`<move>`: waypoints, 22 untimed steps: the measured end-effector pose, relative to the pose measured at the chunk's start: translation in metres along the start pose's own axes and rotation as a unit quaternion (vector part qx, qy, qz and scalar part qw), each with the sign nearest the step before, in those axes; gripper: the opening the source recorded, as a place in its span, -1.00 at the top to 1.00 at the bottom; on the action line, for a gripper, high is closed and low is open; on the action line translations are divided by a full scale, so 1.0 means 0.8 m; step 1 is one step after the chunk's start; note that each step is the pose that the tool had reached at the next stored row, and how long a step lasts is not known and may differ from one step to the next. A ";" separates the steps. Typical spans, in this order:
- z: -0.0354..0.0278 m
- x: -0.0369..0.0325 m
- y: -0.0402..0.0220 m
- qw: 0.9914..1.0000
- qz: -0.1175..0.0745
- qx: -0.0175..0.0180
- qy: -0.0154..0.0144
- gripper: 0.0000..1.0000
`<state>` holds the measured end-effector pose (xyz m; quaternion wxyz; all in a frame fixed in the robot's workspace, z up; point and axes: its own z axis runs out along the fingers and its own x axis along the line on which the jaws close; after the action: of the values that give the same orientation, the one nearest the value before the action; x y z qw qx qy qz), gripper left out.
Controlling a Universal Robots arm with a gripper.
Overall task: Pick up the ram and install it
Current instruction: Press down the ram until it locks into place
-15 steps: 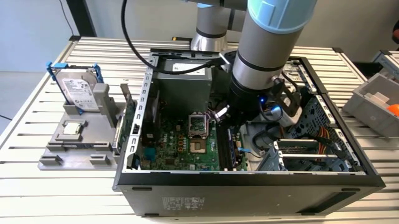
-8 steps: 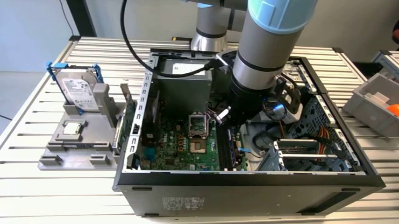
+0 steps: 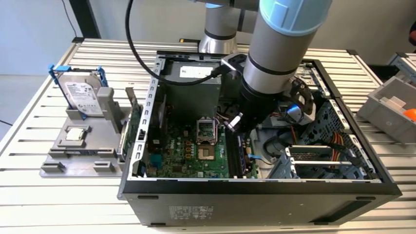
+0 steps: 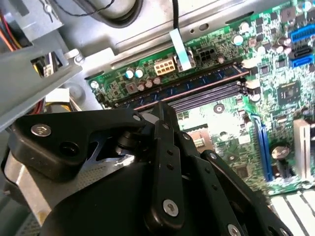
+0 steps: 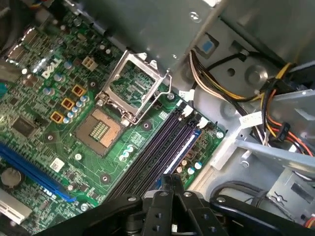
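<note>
— What are you seeing around the computer case (image 3: 260, 187)?

— You are looking at it lying open on the slatted table (image 3: 52, 204). The arm (image 3: 279, 53) is reaching down from above into the case. The green motherboard (image 3: 188, 156) is lying flat on the case floor.

— And outside the case?

— On the exterior view's left of the case, a silver hard drive (image 3: 83, 97) with blue rails is standing upright in a grey holder (image 3: 78, 156), apart from the case wall. A green expansion card (image 3: 134, 129) is standing on edge just beside that same wall. On the exterior view's right of the case, a grey bin (image 3: 390, 102) is sitting close by.

— Where is the ram?

— Inside the case, you are finding the ram (image 4: 197, 82) sitting lengthwise in one of the memory slots on the motherboard. In the first wrist view it is showing as the glinting strip (image 5: 184, 147) among the dark slots.

— And the gripper?

— The gripper (image 5: 172, 181) is hanging inside the case right over the ram, in the exterior view (image 3: 235, 127) too. Its fingers are showing drawn together at the stick's top edge. Whether they are pinching the stick or merely resting on it, I cannot tell you.
</note>
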<state>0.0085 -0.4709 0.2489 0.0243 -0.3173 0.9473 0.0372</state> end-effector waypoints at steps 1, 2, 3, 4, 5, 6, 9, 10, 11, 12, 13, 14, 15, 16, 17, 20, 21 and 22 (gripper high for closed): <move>0.0000 0.0000 0.0000 1.000 -0.008 0.000 0.000 1.00; 0.0000 -0.0001 -0.0001 1.000 -0.016 -0.001 0.001 1.00; 0.0001 -0.0002 -0.0002 0.999 -0.032 -0.002 0.001 1.00; 0.0001 -0.0004 -0.0003 0.999 -0.039 -0.002 0.002 1.00; 0.0002 -0.0005 -0.0004 0.999 -0.046 -0.003 0.002 1.00; 0.0002 -0.0006 -0.0005 0.999 -0.054 -0.003 0.002 1.00; 0.0003 -0.0008 -0.0007 0.997 -0.076 -0.005 0.003 1.00; 0.0004 -0.0009 -0.0007 0.996 -0.083 -0.005 0.004 1.00; 0.0004 -0.0009 -0.0007 0.996 -0.092 -0.006 0.004 1.00; 0.0003 -0.0009 -0.0008 0.995 -0.100 -0.006 0.004 1.00; 0.0004 -0.0009 -0.0008 0.994 -0.108 -0.007 0.005 1.00; 0.0004 -0.0009 -0.0008 0.993 -0.117 -0.007 0.005 1.00; 0.0004 -0.0010 -0.0008 0.992 -0.125 -0.008 0.005 1.00; 0.0005 -0.0010 -0.0009 0.991 -0.133 -0.008 0.006 1.00; 0.0005 -0.0011 -0.0009 0.990 -0.141 -0.009 0.006 1.00; 0.0006 -0.0011 -0.0009 0.986 -0.165 -0.010 0.007 1.00; 0.0006 -0.0011 -0.0009 0.985 -0.173 -0.010 0.007 1.00; 0.0006 -0.0011 -0.0009 0.983 -0.181 -0.011 0.008 1.00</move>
<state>0.0097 -0.4709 0.2485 0.0199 -0.4844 0.8737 0.0400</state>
